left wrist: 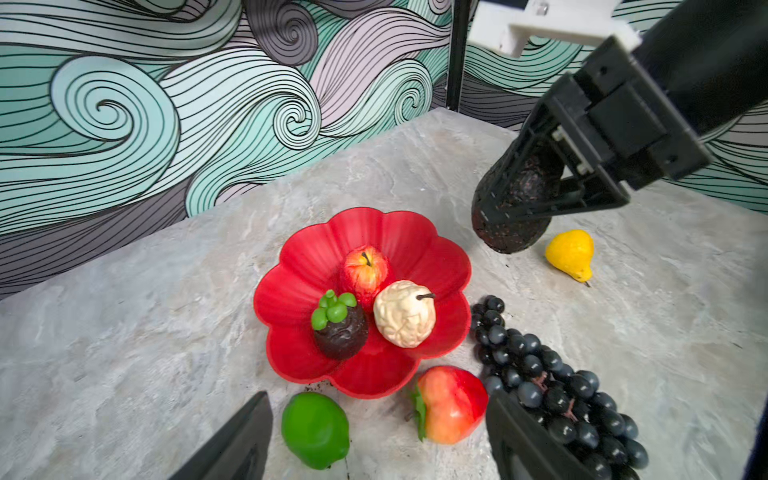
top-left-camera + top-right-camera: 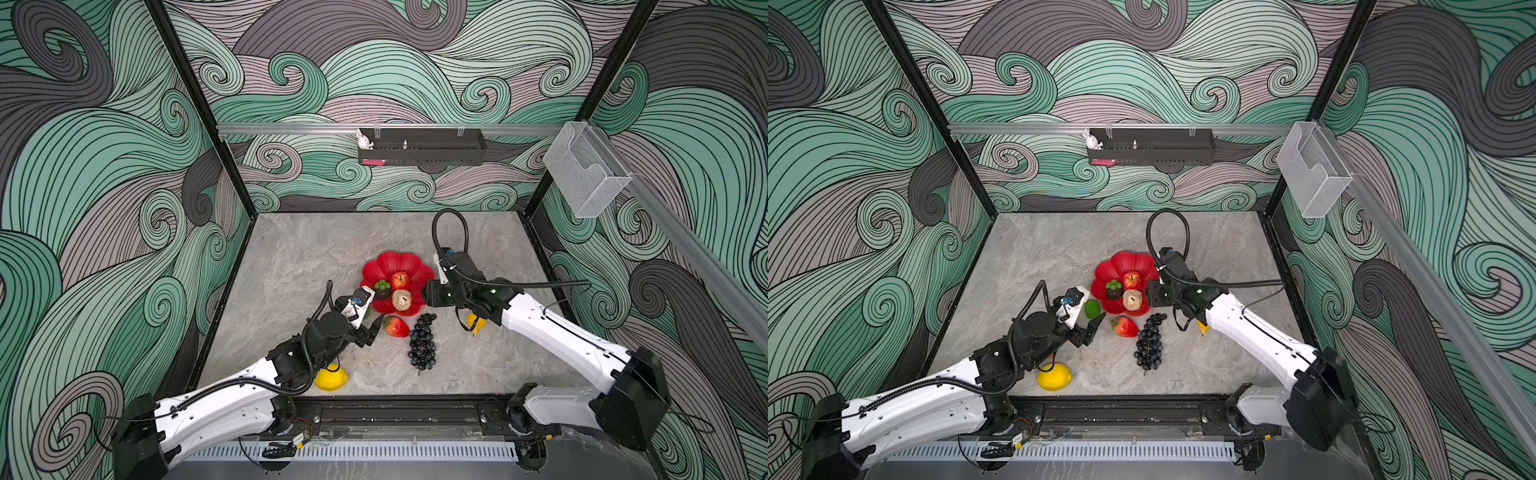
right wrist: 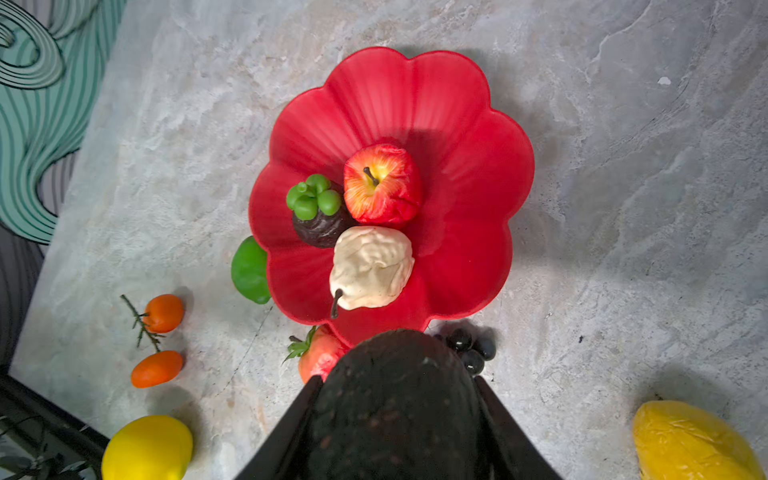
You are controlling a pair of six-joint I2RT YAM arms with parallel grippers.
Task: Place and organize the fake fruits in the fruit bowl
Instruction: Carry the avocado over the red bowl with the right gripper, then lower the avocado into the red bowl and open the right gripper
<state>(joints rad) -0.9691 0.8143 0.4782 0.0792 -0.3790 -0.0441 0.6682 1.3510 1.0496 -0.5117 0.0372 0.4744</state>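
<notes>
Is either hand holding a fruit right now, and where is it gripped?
The right hand clamps the dark avocado by its two sides, with its rounded end sticking out in front. The left hand is open and empty.

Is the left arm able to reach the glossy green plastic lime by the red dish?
Probably yes: the open left pincer faces the green plastic lime, with only bare table between them.

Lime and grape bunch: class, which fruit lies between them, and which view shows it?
The strawberry lies between the lime and the grape bunch, beside the fruit bowl; the left wrist view shows it.
</notes>
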